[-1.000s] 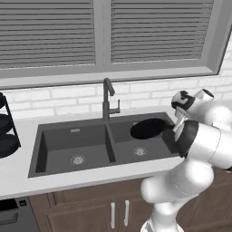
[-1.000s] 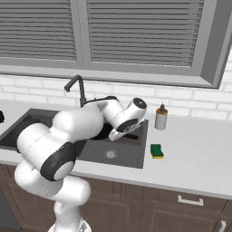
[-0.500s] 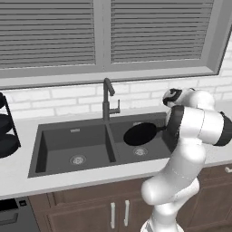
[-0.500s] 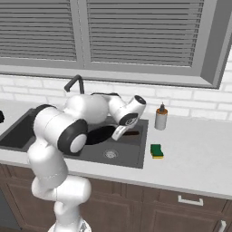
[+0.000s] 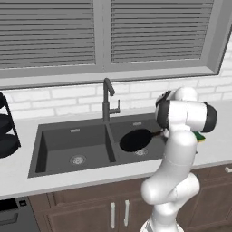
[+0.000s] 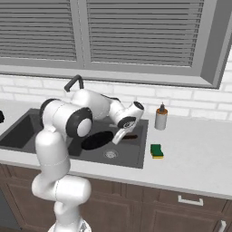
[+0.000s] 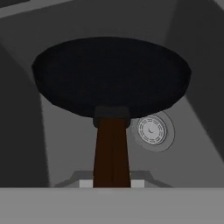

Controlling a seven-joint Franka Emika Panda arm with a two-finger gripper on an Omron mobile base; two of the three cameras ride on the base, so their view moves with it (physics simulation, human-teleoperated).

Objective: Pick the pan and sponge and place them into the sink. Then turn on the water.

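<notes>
The black pan (image 5: pixel 136 139) hangs tilted inside the right basin of the dark grey sink (image 5: pixel 72 136), a little above the floor. My gripper (image 6: pixel 119 136) is shut on its dark handle (image 6: pixel 130 137). From the hand camera the pan (image 7: pixel 111 74) spreads ahead, its handle (image 7: pixel 111 153) running back to my gripper (image 7: pixel 111 183), and the silver drain (image 7: pixel 152 130) lies below it. The green and yellow sponge (image 6: pixel 157 151) lies on the white counter just right of the sink; my arm partly covers the sponge (image 5: pixel 200 136) in the left base view. No stream falls from the faucet (image 5: pixel 108 97).
A soap bottle (image 6: pixel 161 118) stands on the counter behind the sponge, near the brick wall. A black tiered rack (image 5: pixel 7 131) stands at the far left of the counter. The left basin holds only its drain (image 5: pixel 77 159).
The arm has swung in over the sink and carried the pan from the right basin's rim leftward and down into the basin.
</notes>
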